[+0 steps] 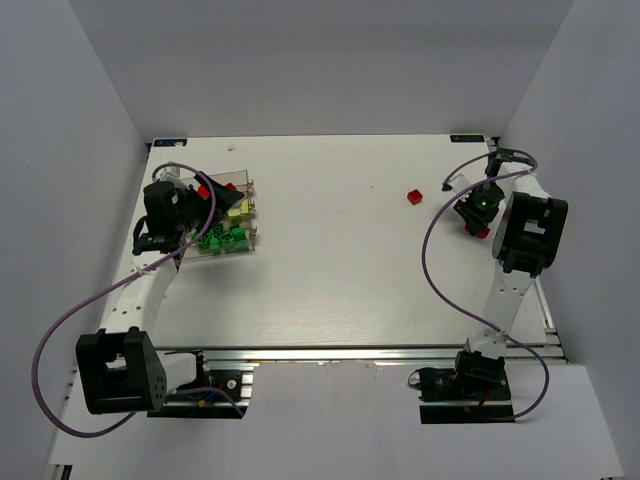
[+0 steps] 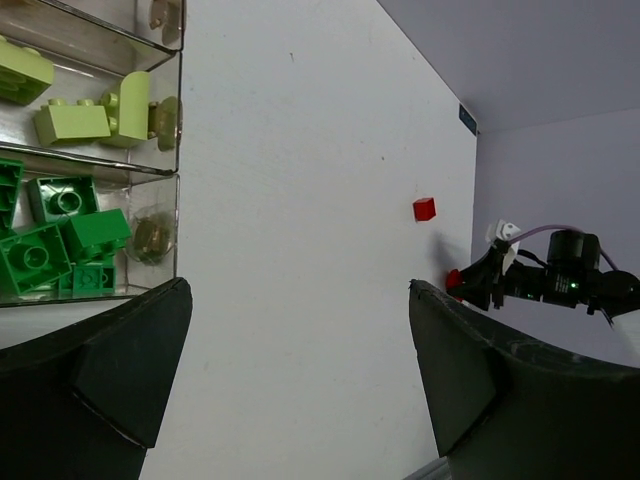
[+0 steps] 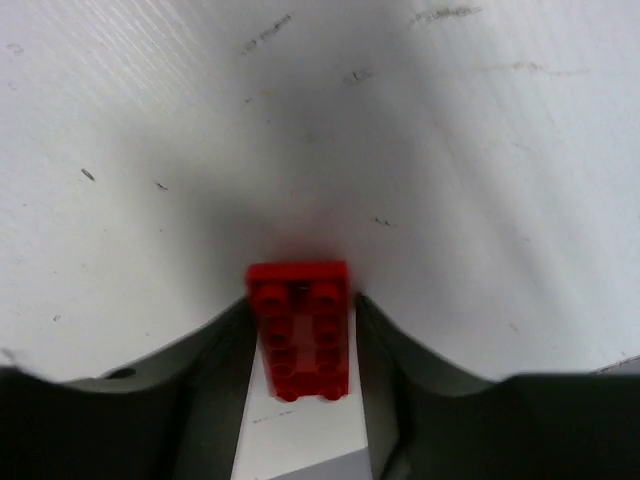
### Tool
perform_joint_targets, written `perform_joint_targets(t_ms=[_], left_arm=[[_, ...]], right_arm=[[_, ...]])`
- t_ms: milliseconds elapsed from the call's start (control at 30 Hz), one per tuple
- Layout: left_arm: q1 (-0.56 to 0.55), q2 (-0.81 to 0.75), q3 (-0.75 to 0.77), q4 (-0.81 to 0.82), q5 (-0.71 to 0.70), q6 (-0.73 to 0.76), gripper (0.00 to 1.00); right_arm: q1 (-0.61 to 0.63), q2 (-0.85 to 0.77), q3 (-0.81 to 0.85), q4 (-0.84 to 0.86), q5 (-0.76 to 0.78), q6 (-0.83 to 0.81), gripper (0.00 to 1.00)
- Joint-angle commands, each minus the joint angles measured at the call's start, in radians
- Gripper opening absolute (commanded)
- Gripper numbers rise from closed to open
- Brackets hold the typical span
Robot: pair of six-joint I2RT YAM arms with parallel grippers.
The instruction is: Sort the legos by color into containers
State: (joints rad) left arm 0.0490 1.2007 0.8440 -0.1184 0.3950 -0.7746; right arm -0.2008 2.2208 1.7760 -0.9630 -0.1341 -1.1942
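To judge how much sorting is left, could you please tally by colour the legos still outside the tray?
Red: 2, a loose red lego on the table and a second red lego between the fingers of the right tool
Green: 0
Lime: 0
Total in view outside the clear tray: 2

Tray [image 2: 178, 190] — cut off by left edge.

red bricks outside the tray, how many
2: loose brick on the table, right half; second brick between the fingers of the right gripper. Others may be hidden.
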Motion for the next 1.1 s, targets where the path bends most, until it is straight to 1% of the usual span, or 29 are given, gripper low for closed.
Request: perform_joint_targets(t_ms=[0,33,67,133,200,233,300,333,367,400,433,467,500,533,567,600,633,700,733,767,800,867,1067], left_arm=[[-0.011,-0.036,-0.017,0.042,0.056,-0.031,0.98],[-0.014,-0.035,-0.020,0.051,0.067,-0.044,0.98],[-0.021,-0.033,-0.028,0.072,0.088,-0.054,0.98],[-0.049,-0.030,-0.037,0.094,0.103,-0.074,0.97],[-0.110,-0.026,-0.046,0.111,0.126,-0.083,0.96],[-0.126,-0.018,-0.049,0.144,0.131,-0.092,0.96],[-0.185,-0.007,-0.057,0.177,0.145,-0.098,0.96],[-0.204,0.002,-0.059,0.184,0.149,-0.103,0.96],[-0.225,0.023,-0.057,0.200,0.153,-0.104,0.96],[-0.263,0.034,-0.054,0.209,0.163,-0.106,0.97],[-0.282,0.045,-0.052,0.220,0.168,-0.114,0.97],[-0.299,0.065,-0.049,0.244,0.171,-0.120,0.96],[-0.329,0.074,-0.043,0.253,0.171,-0.124,0.96],[-0.342,0.082,-0.040,0.266,0.170,-0.138,0.97],[-0.353,0.088,-0.037,0.292,0.168,-0.146,0.97],[-0.374,0.098,-0.033,0.307,0.163,-0.155,0.97],[-0.382,0.105,-0.030,0.325,0.159,-0.176,0.97],[-0.406,0.129,-0.020,0.367,0.159,-0.195,0.97],[-0.413,0.135,-0.004,0.376,0.159,-0.209,0.97],[-0.422,0.145,0.004,0.390,0.157,-0.215,0.97],[-0.437,0.149,0.012,0.395,0.154,-0.218,0.97],[-0.451,0.160,0.030,0.398,0.145,-0.221,0.97],[-0.497,0.169,0.036,0.404,0.145,-0.230,0.95]], right_arm=[[-0.002,0.005,0.016,-0.040,0.001,-0.174,0.37],[-0.003,0.002,0.007,-0.043,-0.013,-0.177,0.29],[-0.003,-0.012,0.002,-0.057,-0.027,-0.182,0.15],[-0.003,-0.054,-0.022,-0.060,-0.094,-0.186,0.06],[0.000,-0.094,-0.030,-0.088,-0.178,-0.186,0.04],[0.003,-0.116,-0.030,-0.103,-0.281,-0.183,0.03],[0.026,-0.185,-0.032,-0.156,-0.395,-0.180,0.01],[0.050,-0.234,-0.036,-0.177,-0.514,-0.180,0.00],[0.067,-0.256,-0.047,-0.192,-0.569,-0.179,0.00],[0.089,-0.279,-0.053,-0.216,-0.625,-0.176,0.00],[0.133,-0.321,-0.061,-0.221,-0.728,-0.171,0.00],[0.158,-0.340,-0.081,-0.217,-0.775,-0.133,0.00],[0.185,-0.360,-0.093,-0.179,-0.821,-0.098,0.00],[0.251,-0.390,-0.104,-0.149,-0.891,-0.053,0.00],[0.280,-0.404,-0.116,-0.117,-0.918,0.041,0.00],[0.313,-0.417,-0.139,-0.088,-0.943,0.079,0.00],[0.377,-0.440,-0.148,-0.032,-0.969,0.111,0.00],[0.438,-0.463,-0.180,0.045,-0.963,0.212,0.00],[0.487,-0.490,-0.196,0.143,-0.958,0.250,0.00],[0.506,-0.503,-0.214,0.200,-0.955,0.292,0.00],[0.524,-0.515,-0.245,0.255,-0.947,0.379,0.00],[0.566,-0.535,-0.260,0.352,-0.928,0.424,0.00],[0.646,-0.524,-0.254,0.375,-0.857,0.472,0.00]])
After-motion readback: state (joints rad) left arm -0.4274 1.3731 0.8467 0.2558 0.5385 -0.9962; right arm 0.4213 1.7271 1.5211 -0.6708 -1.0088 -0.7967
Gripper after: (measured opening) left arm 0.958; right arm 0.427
